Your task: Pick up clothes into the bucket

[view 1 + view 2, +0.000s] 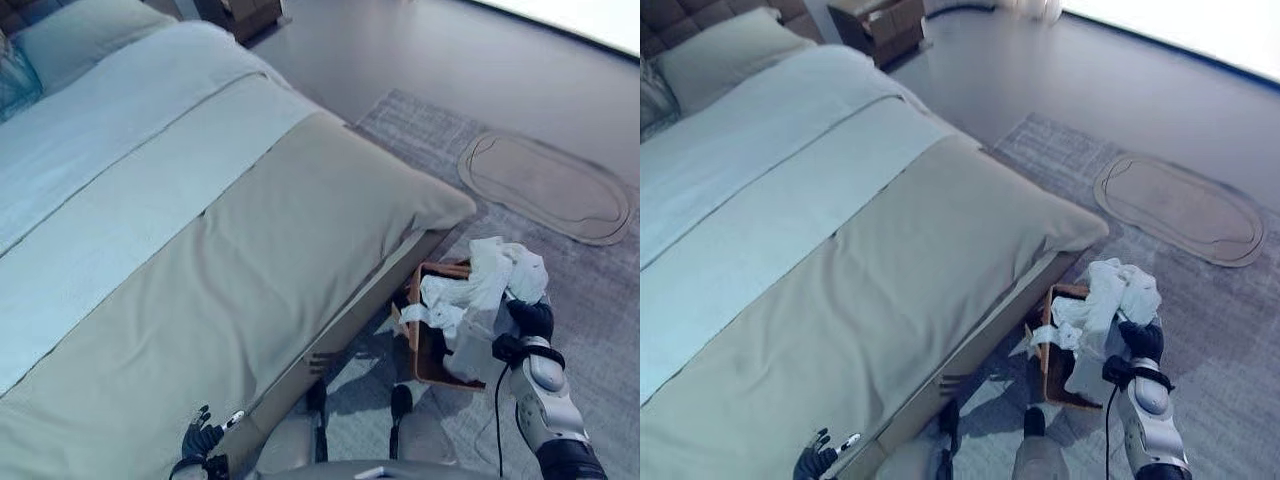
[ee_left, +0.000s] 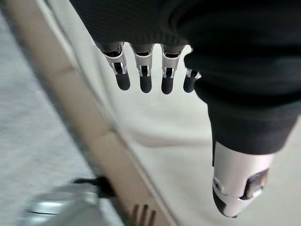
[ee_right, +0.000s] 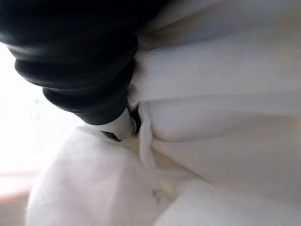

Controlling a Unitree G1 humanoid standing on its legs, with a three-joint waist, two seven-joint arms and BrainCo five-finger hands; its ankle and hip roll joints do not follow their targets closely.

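Left wrist view shows left hand [image 2: 188, 70] released; right hand [image 1: 530, 318] buried in clothes [image 1: 480, 290], grip unclear

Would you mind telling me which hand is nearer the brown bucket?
Right. The right hand is at the bucket, buried in white clothes; the left hand hangs by the bed, well away.

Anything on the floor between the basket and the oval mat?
No, just bare grey rug between the basket and the oval mat, seen in both eye views.
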